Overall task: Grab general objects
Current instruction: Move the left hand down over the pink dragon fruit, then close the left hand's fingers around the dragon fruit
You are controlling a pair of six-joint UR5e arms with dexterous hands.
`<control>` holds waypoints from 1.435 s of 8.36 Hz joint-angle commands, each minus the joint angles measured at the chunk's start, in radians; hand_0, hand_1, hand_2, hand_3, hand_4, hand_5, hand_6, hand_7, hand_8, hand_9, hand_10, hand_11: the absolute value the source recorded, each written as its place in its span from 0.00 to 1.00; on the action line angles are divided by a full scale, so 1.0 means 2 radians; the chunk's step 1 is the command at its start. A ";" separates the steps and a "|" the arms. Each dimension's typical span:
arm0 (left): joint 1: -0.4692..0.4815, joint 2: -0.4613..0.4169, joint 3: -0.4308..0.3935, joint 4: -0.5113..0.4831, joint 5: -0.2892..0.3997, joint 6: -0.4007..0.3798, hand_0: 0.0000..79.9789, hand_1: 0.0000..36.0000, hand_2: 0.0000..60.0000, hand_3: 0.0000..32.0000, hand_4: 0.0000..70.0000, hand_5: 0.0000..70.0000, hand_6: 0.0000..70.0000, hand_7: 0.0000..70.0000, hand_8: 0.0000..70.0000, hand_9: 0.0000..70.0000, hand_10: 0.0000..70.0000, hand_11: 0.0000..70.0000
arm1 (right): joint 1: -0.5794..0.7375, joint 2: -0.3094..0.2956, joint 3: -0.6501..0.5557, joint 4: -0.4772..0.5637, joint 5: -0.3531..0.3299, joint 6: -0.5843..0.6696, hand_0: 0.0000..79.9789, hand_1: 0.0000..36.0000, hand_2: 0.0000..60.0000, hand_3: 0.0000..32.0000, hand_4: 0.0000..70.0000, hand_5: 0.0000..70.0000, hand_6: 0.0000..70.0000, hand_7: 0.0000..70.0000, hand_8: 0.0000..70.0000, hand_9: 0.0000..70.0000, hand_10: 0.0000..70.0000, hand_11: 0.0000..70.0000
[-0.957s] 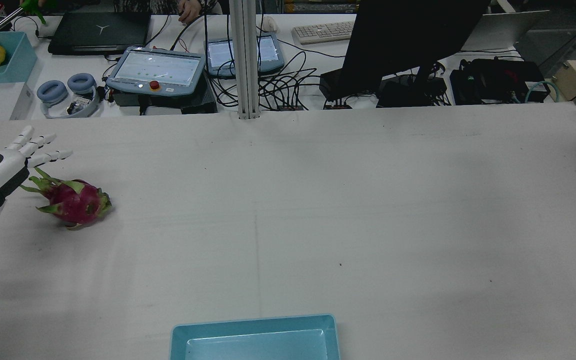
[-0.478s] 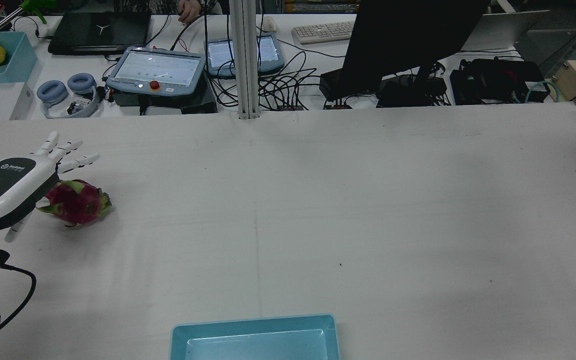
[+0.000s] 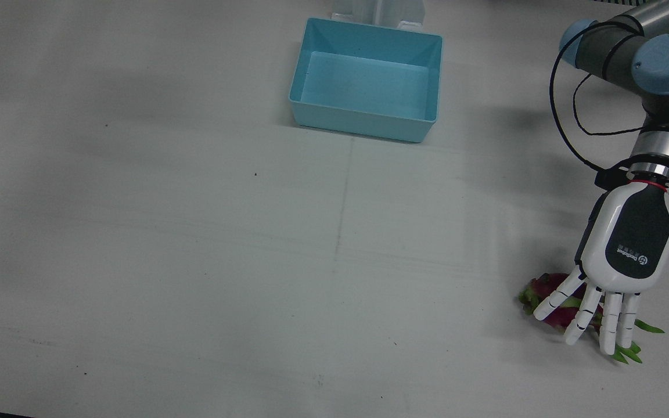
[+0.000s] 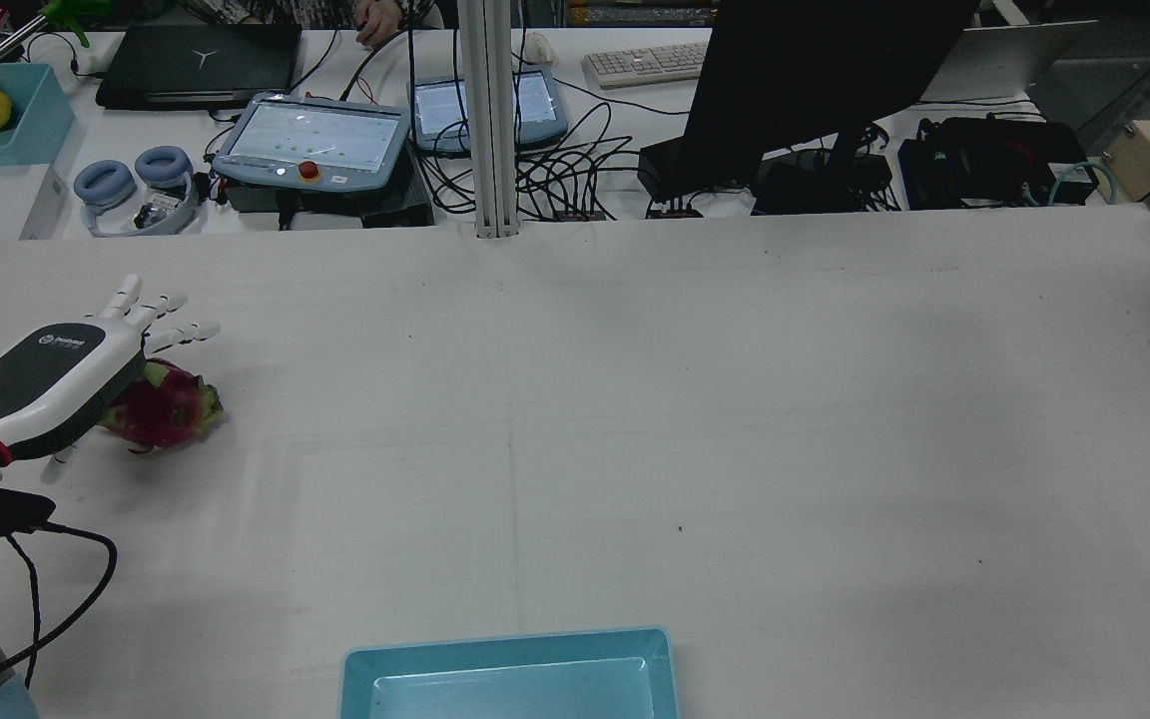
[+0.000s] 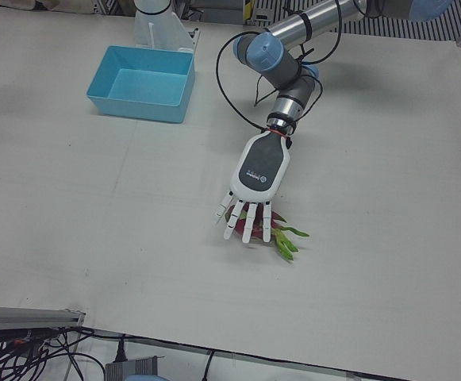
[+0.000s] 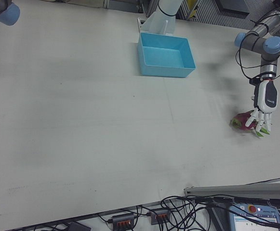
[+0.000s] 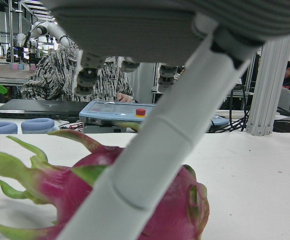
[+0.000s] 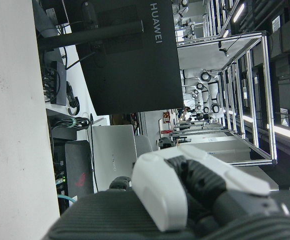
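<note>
Across the wide white matte table (image 4: 635,399), only a pink, green-scaled dragon fruit (image 4: 171,409) near the left edge beneath the spread, empty white-and-black left hand (image 4: 56,384), a light blue rectangular plastic bin (image 3: 366,87) well apart, cluttered desks behind; right hand's (image 8: 184,195) state impossible to tell.

White table (image 4: 735,419), cluttered desk (image 4: 575,150) with monitor (image 4: 815,80) behind.

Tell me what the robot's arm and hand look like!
The left arm is silver-grey tubes with light blue round caps, and a black cable loops beside it. The left hand is white with a black back, a small logo, a red ring at the wrist and white jointed fingers.
</note>
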 commanded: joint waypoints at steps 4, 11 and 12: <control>0.000 -0.021 0.070 -0.040 0.000 0.003 1.00 1.00 1.00 0.34 0.00 0.63 0.00 0.32 0.00 0.04 0.00 0.00 | 0.000 0.000 0.000 0.000 0.000 0.000 0.00 0.00 0.00 0.00 0.00 0.00 0.00 0.00 0.00 0.00 0.00 0.00; 0.001 -0.048 0.111 -0.046 -0.002 0.004 1.00 1.00 1.00 0.28 0.00 0.72 0.00 0.36 0.00 0.05 0.00 0.00 | 0.000 0.000 0.000 0.000 0.000 0.000 0.00 0.00 0.00 0.00 0.00 0.00 0.00 0.00 0.00 0.00 0.00 0.00; 0.001 -0.047 0.113 -0.047 -0.001 0.004 1.00 1.00 1.00 0.24 0.00 0.77 0.00 0.37 0.00 0.05 0.00 0.00 | 0.000 0.000 0.000 0.000 0.000 0.000 0.00 0.00 0.00 0.00 0.00 0.00 0.00 0.00 0.00 0.00 0.00 0.00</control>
